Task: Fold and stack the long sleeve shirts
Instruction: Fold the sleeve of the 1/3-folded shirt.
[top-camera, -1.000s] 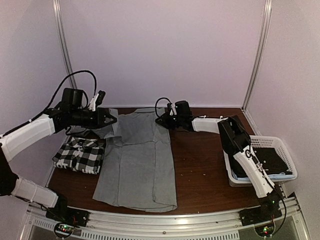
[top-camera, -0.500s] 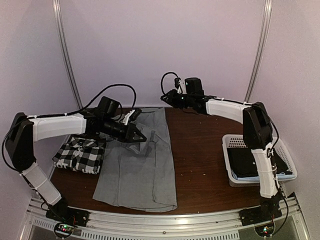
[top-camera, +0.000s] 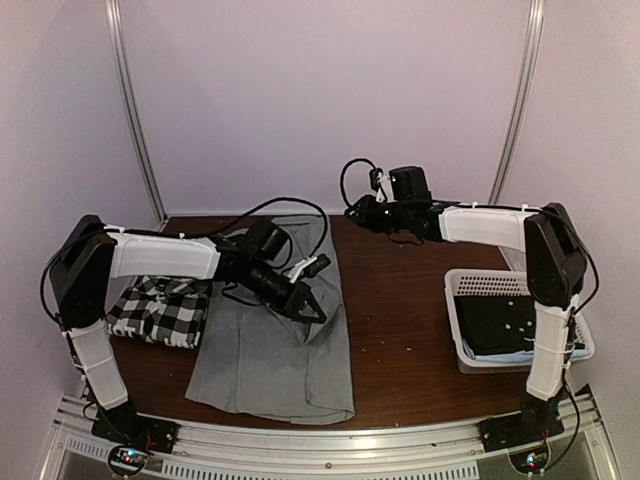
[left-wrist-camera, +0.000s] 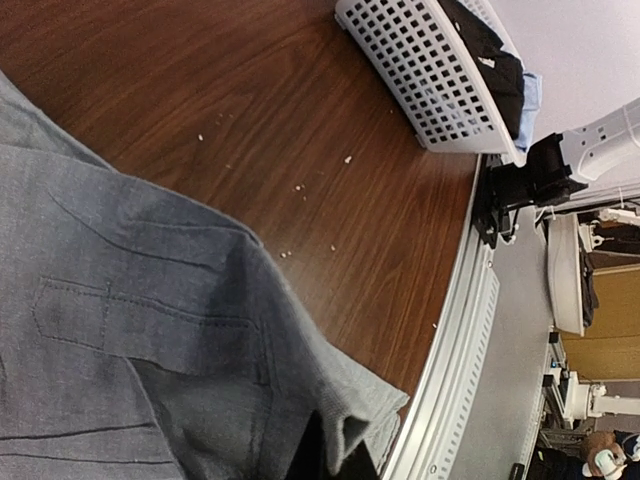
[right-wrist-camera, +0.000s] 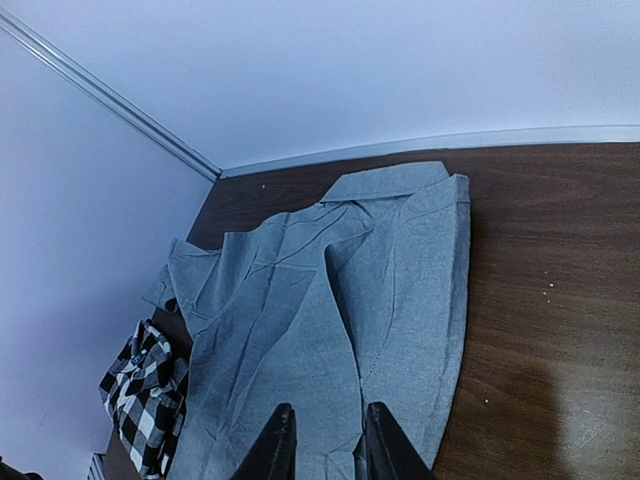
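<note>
Now the left claw (top-camera: 312, 303) is hanging over the middle of the grey long sleeve shirt (top-camera: 265, 370), pressed together and pinching a lifted fold of that shirt's cloth. In the left wrist view the left claw (left-wrist-camera: 335, 455) is showing only as dark tips cut off by the bottom edge, with a doubled hem of the grey long sleeve shirt (left-wrist-camera: 130, 330) wrapping over them, so the contact itself is hard to make out. The left arm is covering much of the shirt's far half in the top view, and how the cloth is lying there is not readable.

The shirt is lying lengthwise on the desk (top-camera: 400, 320), its collar at the far end. The right claw (top-camera: 358, 212) is hovering just to the right of the collar end, off the cloth. From its own camera the right claw (right-wrist-camera: 325, 415) is showing two fingers slightly spread with nothing between them, the grey long sleeve shirt (right-wrist-camera: 300, 330) lying below.

The checked shirt (top-camera: 160, 312) is sitting folded on the desk just left of the grey one, touching its edge. In the right wrist view the checked shirt (right-wrist-camera: 143, 390) is partly cut off at the corner.

A white basket (top-camera: 500, 283) is standing well to the right of the grey shirt, holding dark clothing (top-camera: 510, 325) whose kind is not clear; the right arm is crossing the basket's near side.
</note>
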